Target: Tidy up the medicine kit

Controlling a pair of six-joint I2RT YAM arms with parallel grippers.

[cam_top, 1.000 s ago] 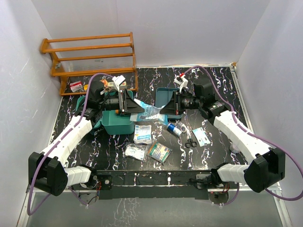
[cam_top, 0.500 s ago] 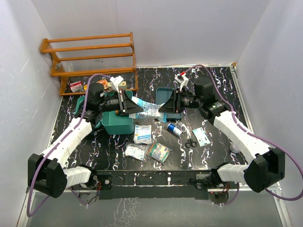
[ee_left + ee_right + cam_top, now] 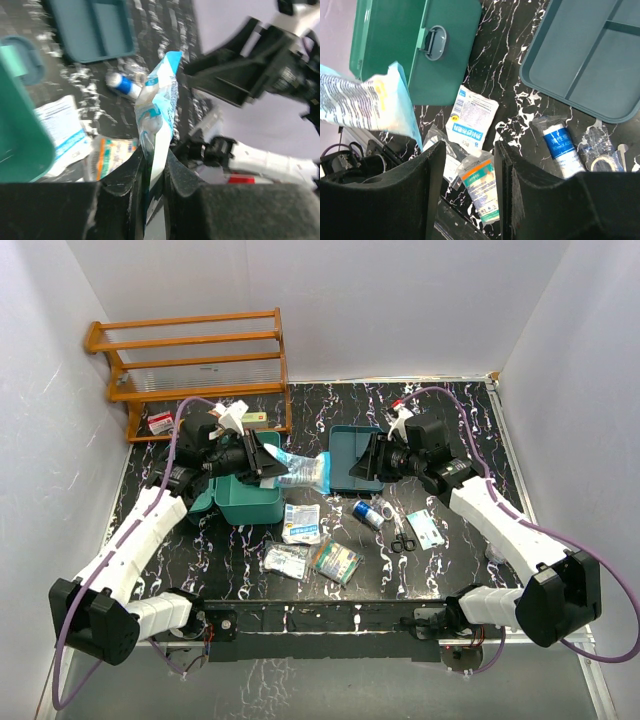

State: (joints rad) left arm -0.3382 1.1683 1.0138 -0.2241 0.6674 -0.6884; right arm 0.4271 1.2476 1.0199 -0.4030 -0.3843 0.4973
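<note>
Standing against the back wall at the far left, a wooden rack (image 3: 190,360) is seen, with a small red-and-white box (image 3: 160,422) lying at its foot. Just in front of it, left of centre on the black marbled table (image 3: 320,410), the medicine kit (image 3: 245,502) is set, its latch (image 3: 436,42) turned toward the loose supplies. The left gripper (image 3: 268,460) is held above the kit. Its fingers (image 3: 137,170) are pressed together on the lower edge of a blue-and-clear packet (image 3: 157,110), which is lifted clear of the table and juts toward the middle.

Below the packet, a white sachet (image 3: 301,523) is laid flat just beside the kit. A clear pack (image 3: 286,560) and an orange-striped pack (image 3: 336,562) are placed nearer the arm bases.

Right of centre, a shallow divided tray (image 3: 345,460) is placed, apart from the kit. The right gripper (image 3: 372,460) is poised at the tray's right edge; its fingers (image 3: 432,185) are spread, and nothing is caught between them. A blue-labelled roll (image 3: 559,145) is laid just in front of the tray, and small scissors (image 3: 403,540) and a card (image 3: 427,528) are found further right.
</note>
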